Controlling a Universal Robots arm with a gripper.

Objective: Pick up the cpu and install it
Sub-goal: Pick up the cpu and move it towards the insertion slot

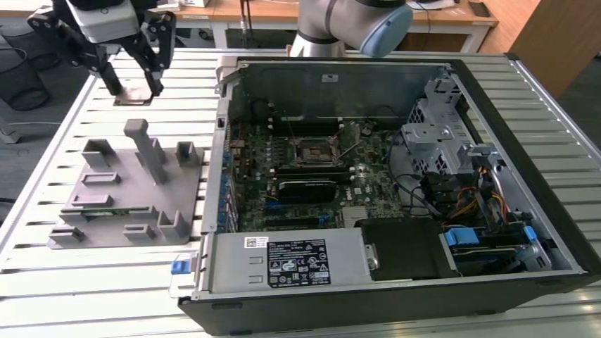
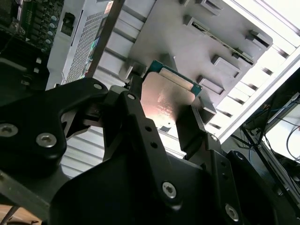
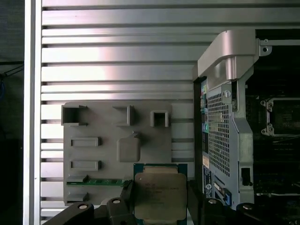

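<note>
The hand (image 1: 134,89) is closed on the cpu (image 1: 132,94), its two dark fingers (image 2: 191,125) pressing against opposite edges of the chip. The cpu hangs level in that grip, lifted off the slatted metal surface (image 1: 56,282) near its far corner on the exterior view's left. In the first wrist view the chip's silvery lid (image 3: 160,196) faces the camera, with a thin green rim around it; in the second wrist view its shiny face (image 2: 166,101) shows between the fingers.

The grey fixture block (image 1: 117,201) lies flat on the surface, apart from the cpu, and a green memory stick (image 3: 96,182) sits in one of its slots. On the exterior view's right of the block lies an open computer case (image 1: 526,232). The motherboard's square CPU socket (image 1: 311,148) inside it holds no chip.
</note>
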